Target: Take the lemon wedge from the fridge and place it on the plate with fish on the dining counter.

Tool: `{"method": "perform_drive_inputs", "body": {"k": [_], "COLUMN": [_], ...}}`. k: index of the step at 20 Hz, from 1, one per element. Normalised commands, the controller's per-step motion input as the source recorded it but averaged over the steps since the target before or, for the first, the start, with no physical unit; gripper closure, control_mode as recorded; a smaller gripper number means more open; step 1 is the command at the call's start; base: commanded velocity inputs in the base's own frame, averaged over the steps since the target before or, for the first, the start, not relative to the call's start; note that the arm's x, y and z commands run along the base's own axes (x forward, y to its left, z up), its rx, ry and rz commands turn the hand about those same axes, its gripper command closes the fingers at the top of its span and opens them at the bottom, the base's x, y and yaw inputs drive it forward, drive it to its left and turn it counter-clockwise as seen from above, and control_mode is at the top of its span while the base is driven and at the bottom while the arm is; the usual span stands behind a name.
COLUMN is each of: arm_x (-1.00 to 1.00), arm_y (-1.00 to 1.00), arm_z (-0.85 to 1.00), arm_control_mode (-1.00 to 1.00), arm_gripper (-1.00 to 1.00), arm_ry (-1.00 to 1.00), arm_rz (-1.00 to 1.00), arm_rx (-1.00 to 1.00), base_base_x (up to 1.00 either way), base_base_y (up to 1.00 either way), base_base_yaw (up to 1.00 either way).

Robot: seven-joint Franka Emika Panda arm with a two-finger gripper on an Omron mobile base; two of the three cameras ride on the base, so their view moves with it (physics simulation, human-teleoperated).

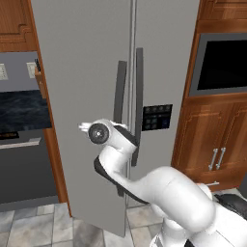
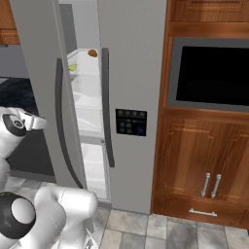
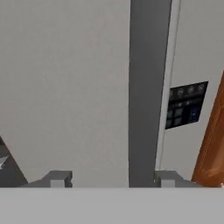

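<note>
The fridge [image 2: 136, 73] is set between a wall counter [image 1: 21, 111] on its left and a wooden cabinet column [image 2: 204, 160] on its right. A built-in oven [image 2: 211, 75] is mounted in the upper part of that column, above two cabinet doors. The left fridge door [image 2: 44, 87] is swung partly open. On an upper shelf inside, the lemon wedge [image 2: 72, 67] is positioned left of a brown food item [image 2: 92, 53]. A control panel [image 2: 131, 122] is located on the right door, beside its handle [image 2: 107, 112].

Wooden cabinets [image 2: 194, 160], grey tiled floor [image 2: 160, 231]
</note>
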Motion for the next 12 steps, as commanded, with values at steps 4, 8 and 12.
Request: {"method": "perform_drive_inputs", "body": {"k": [4, 8, 12], "arm_x": [-1.00, -1.00, -0.51], "arm_y": [0.43, -0.40, -1.00], "arm_z": [1.00, 0.39, 0.00], "arm_control_mode": [-1.00, -1.00, -1.00], "arm_gripper": [-1.00, -1.00, -1.00], "arm_ry": [0.02, 0.02, 0.01], "arm_rz": [-0.26, -0.16, 0.00], "arm_rx": [-0.02, 0.00, 0.13], "base_base_x": [0.00, 0.00, 0.00], "base_base_y": [0.00, 0.00, 0.00], "base_base_yaw": [0.00, 0.00, 0.00]}}
